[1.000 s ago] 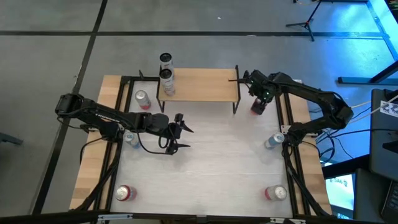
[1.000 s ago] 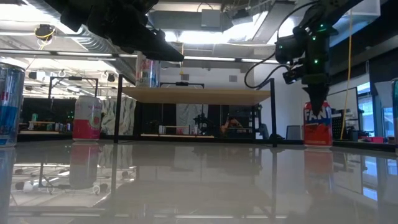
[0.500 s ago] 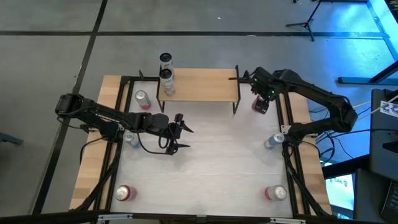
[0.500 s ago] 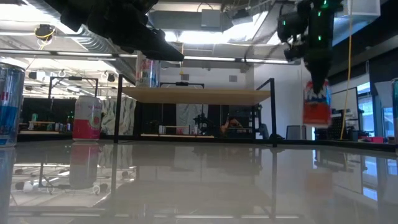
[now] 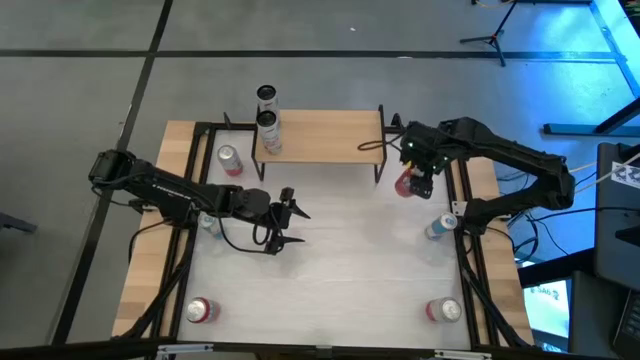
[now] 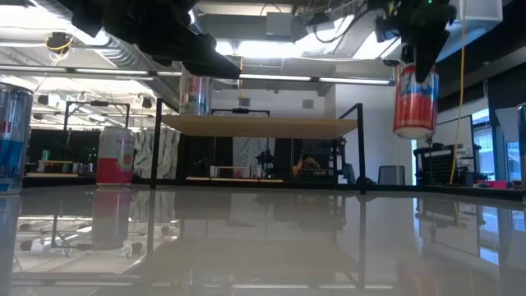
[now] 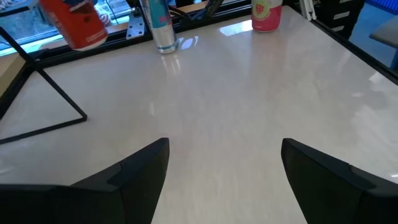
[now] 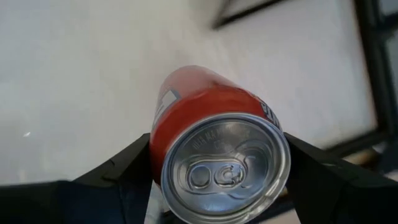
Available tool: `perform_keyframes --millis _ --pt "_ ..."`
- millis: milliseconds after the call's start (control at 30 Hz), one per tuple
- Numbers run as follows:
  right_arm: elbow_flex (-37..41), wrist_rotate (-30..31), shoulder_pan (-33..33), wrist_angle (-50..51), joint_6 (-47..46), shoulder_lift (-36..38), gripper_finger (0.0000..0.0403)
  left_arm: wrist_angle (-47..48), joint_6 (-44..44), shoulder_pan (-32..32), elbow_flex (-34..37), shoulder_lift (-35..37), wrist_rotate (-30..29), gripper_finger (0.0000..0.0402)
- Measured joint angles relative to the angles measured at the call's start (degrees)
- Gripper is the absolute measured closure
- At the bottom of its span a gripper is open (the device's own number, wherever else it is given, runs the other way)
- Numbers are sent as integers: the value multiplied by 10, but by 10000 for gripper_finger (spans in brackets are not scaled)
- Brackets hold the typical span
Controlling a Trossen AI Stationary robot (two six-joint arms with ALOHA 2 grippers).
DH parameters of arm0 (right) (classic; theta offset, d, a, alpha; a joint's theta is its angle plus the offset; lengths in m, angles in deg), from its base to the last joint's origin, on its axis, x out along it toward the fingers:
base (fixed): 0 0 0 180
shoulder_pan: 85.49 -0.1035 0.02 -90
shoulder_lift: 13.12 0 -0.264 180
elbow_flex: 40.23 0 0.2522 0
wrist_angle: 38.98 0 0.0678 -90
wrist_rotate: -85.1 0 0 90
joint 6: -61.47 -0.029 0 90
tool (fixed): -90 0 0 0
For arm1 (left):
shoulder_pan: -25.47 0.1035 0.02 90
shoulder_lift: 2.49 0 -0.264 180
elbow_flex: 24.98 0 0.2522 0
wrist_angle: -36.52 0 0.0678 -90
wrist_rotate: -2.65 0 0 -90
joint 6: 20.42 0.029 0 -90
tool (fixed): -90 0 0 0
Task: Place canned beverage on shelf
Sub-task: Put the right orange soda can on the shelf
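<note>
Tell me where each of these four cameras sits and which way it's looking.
High: overhead, straight down on table, shelf, both arms.
Low: table-top level, looking across; red can hangs lifted in the right gripper.
Left wrist: on the left arm, forward over the table past open left gripper.
Right wrist: down onto the clamped can's top.
Shared: all four show the red can.

The left gripper (image 6: 209,67) is cut off by the low view's top edge.

The shelf (image 5: 320,136) top is bare across its middle and right, with two cans (image 5: 268,130) standing at its left end. The table (image 5: 340,250) centre is open (other cans stand at the edges), though the left gripper (image 5: 287,217) hovers left of centre.
</note>
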Motion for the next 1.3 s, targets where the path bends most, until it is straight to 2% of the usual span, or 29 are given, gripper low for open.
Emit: perform_keyframes --millis 300,500,667,767,933,1133,1300 --pt "-50 -15 -86 -29 1 -1 121 0 -29 -1 0 0 -11 101" --pt "-107 4 -98 -74 32 -23 121 0 -56 -2 0 0 -11 101" --pt "-186 65 -97 -71 72 -86 121 2 -64 -10 0 0 -13 101" --pt "-256 67 -90 -66 104 -140 121 16 -75 -17 0 0 -19 101" --pt "-396 76 -58 -53 141 -248 121 60 -109 -26 0 0 -69 101" --pt "-569 78 -15 -33 196 -369 121 98 -133 -37 0 0 -71 101" --pt "-556 93 13 -126 270 -401 121 123 -145 -46 0 0 -70 101"
